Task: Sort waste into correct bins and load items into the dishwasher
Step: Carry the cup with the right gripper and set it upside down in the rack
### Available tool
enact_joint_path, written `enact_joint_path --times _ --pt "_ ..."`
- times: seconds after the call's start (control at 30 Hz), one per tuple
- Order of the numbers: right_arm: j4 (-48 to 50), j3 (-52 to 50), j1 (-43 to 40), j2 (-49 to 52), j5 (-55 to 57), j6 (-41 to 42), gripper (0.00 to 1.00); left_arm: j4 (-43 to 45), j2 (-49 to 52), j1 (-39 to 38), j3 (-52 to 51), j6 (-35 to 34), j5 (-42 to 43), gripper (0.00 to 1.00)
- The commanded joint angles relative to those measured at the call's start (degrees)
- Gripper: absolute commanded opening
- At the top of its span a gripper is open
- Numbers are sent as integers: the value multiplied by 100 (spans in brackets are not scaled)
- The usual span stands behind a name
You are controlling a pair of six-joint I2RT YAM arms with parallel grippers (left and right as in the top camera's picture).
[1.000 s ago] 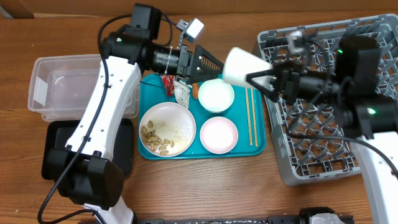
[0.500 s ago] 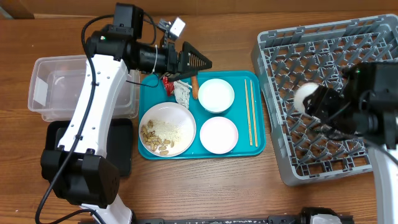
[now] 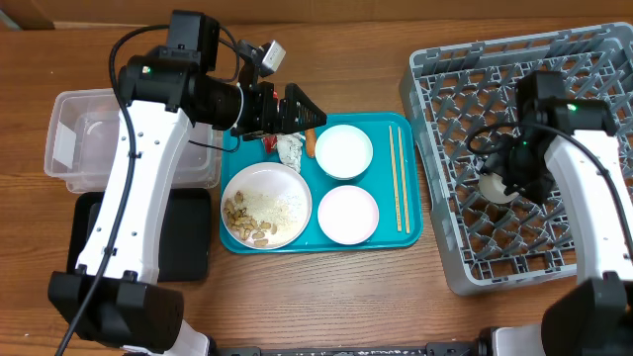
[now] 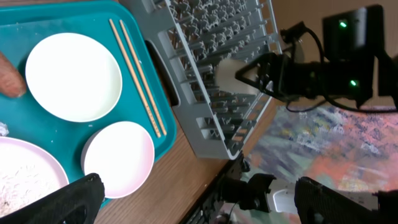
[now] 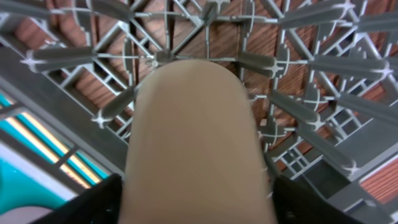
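Early stage, judging by load. Grey dish rack holds one white bowl, right gripper opening to release it among pegs. Teal tray carries plate of nuts and rice, two bowls, chopsticks, wrappers. Clear tub and black tray show no waste. Left gripper spread wide above wrappers.

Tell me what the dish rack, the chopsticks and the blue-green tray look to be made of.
Rack: grey moulded plastic with a matte finish; the thin lattice ribs and pegs look cast in one piece.
Chopsticks: probably pale wood or bamboo, seemingly unvarnished; light tan with no shine.
Tray: likely teal plastic, smooth and faintly glossy; even colour and a rounded rim.
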Motion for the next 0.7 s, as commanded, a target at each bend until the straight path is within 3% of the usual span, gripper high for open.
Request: enact_joint_path --times 0.0,0.13,0.3,0.43,0.57,0.67 --pt "-35 151 -28 -39 59 55 84 -7 -94 -17 103 271 111 100" --pt "-295 577 -26 -149 9 39 85 -68 -94 -223 103 337 -833 87" --pt "-221 1134 72 -525 -859 -664 86 -289 -48 -885 81 17 -3222 84" --pt "168 1176 341 -824 -2168 -1263 86 -435 9 -1342 81 -466 -4116 80" --pt "225 1167 852 -787 -2262 -1263 80 -358 9 -1401 81 -861 -4527 81" --pt "461 1126 1333 -699 -2275 -1257 73 -470 -11 -1338 94 -1119 -4647 63"
